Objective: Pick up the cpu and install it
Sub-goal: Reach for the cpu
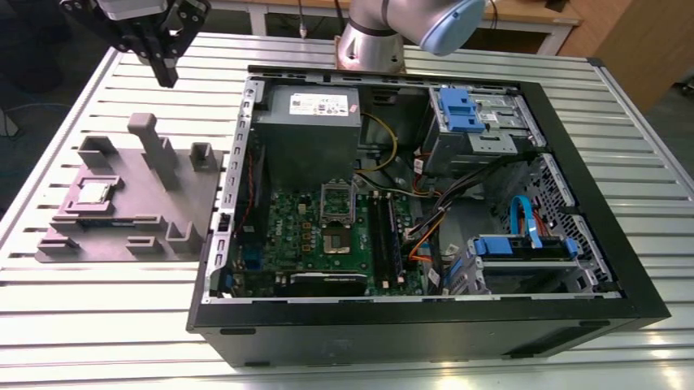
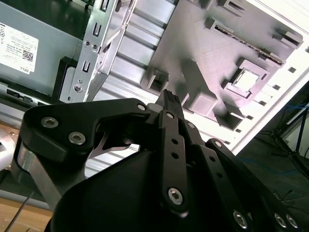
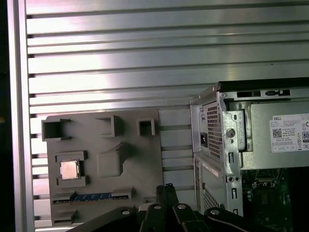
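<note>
- Ribbed silver aluminium worktop (image 1: 109,301) carries everything. A grey moulded plastic tray (image 1: 136,195) with upright posts sits near the edge at the exterior view's left. A black open-sided computer case (image 1: 434,321) takes the middle and the exterior view's right.
- The cpu (image 1: 96,192), a small flat square chip with a shiny silver metal top, lies flat in a square recess of the tray, on the side away from the case. The recess walls probably keep it square and in a known spot for pick-up. It also shows in both wrist views (image 3: 69,169) (image 2: 247,80).
- The black gripper (image 1: 166,75) hangs high over the worktop corner at the top of the exterior view's left, beyond the tray and well apart from the cpu. Its fingers are pressed together with nothing between them. That height seems to let the wrist cameras see both the tray and the case's corner.
- The case lies on its side, so the green motherboard (image 1: 325,236) faces up and its silver rectangular socket frame (image 1: 338,213) can be reached from above. Installation is not yet done.
</note>
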Controlling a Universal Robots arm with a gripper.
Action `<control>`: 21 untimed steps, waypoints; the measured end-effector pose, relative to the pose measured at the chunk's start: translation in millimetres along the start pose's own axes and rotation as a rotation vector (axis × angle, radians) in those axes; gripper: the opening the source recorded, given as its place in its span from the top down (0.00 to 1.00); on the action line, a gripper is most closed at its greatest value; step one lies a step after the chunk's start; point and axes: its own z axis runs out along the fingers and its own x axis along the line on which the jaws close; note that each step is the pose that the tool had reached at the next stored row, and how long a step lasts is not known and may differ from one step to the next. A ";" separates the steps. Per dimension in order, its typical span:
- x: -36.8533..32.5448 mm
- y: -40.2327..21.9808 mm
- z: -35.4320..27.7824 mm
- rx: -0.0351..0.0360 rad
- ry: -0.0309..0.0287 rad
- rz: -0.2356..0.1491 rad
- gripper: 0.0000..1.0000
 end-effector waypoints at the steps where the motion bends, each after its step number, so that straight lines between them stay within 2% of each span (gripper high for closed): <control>1: 0.7 0.0 0.0 0.0000 0.0000 0.000 0.89; 12: 7.8 -0.5 -0.1 0.0013 0.0001 0.000 0.89; 13: 7.9 -0.5 0.0 0.0050 -0.0003 0.000 0.89; 16: 8.1 -0.6 0.0 0.0251 -0.0020 0.000 0.89; 17: 8.1 -0.6 0.1 0.0290 -0.0023 0.000 0.89; 21: 11.7 -0.9 0.1 0.0300 -0.0022 -0.001 0.89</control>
